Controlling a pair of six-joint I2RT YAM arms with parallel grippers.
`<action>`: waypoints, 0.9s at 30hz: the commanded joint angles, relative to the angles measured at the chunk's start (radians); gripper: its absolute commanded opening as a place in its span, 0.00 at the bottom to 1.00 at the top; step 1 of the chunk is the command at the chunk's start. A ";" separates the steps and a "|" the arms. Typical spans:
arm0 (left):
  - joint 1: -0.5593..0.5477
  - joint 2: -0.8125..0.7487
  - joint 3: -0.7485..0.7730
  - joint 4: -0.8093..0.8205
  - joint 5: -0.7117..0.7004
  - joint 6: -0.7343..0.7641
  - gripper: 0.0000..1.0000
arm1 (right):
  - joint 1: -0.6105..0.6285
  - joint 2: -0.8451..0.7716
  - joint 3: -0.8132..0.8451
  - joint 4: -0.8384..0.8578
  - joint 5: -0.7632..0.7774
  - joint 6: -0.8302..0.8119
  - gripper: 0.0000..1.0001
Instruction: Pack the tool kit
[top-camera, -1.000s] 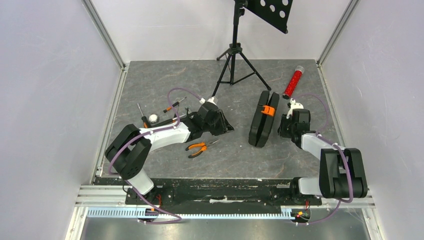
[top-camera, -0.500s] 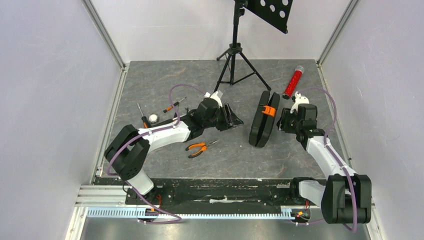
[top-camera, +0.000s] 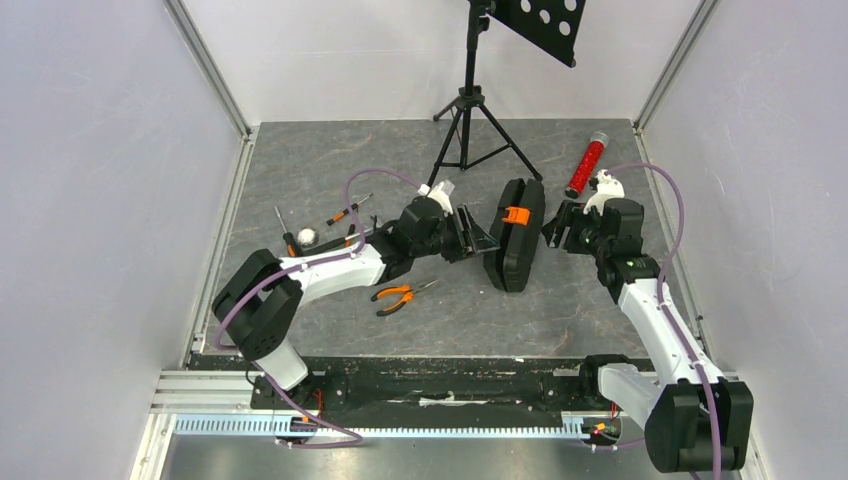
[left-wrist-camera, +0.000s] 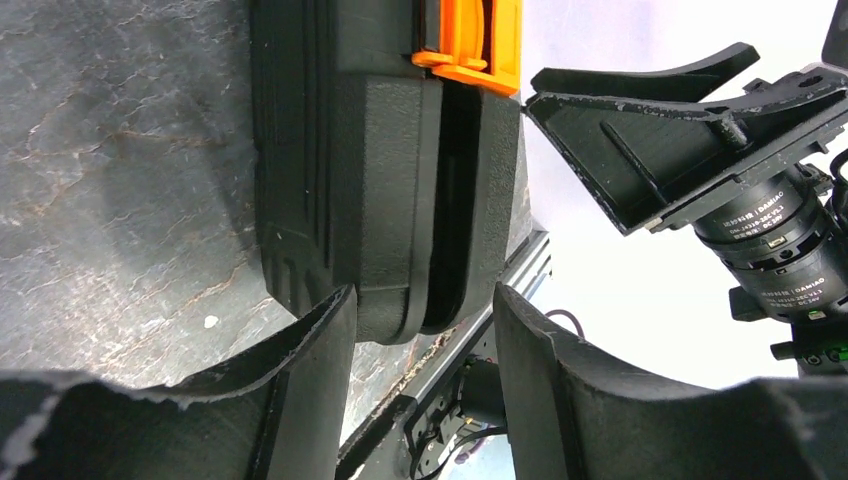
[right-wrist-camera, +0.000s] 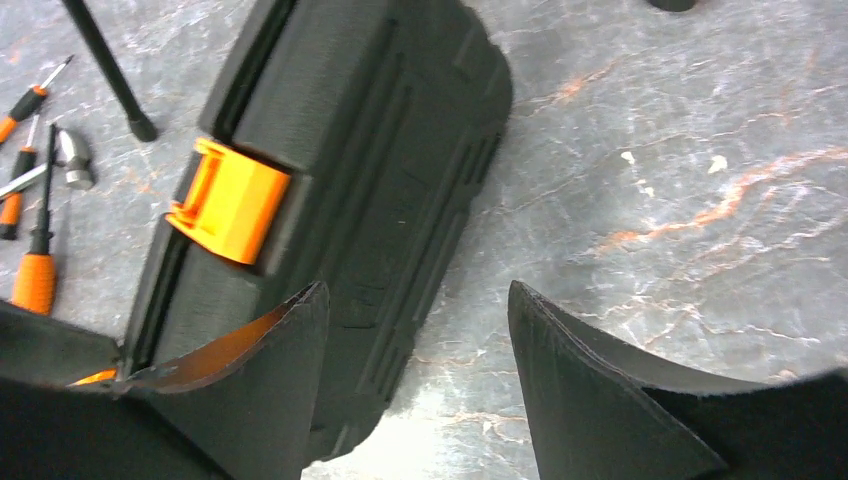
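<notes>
The black ribbed plastic clamshell case (top-camera: 515, 248) stands closed on edge near the middle of the table (top-camera: 330, 165), flanked at 9 o'clock by the left tool (top-camera: 484, 238) and at 3 o'clock by the right tool (top-camera: 557, 227), both spread open and gripping nothing, probably to steady it.

Black tripod stand (top-camera: 469, 98) at the back — red glittery tube (top-camera: 588, 165) nearby.
</notes>
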 joint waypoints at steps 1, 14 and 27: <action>-0.012 0.051 0.042 0.030 0.017 -0.009 0.59 | 0.002 0.022 0.028 0.042 -0.094 0.030 0.68; -0.036 0.120 -0.075 0.220 0.113 -0.170 0.49 | 0.138 0.101 0.009 0.144 -0.238 0.088 0.64; -0.081 0.130 -0.352 0.468 0.056 -0.335 0.47 | 0.305 0.095 -0.028 0.045 -0.142 0.074 0.63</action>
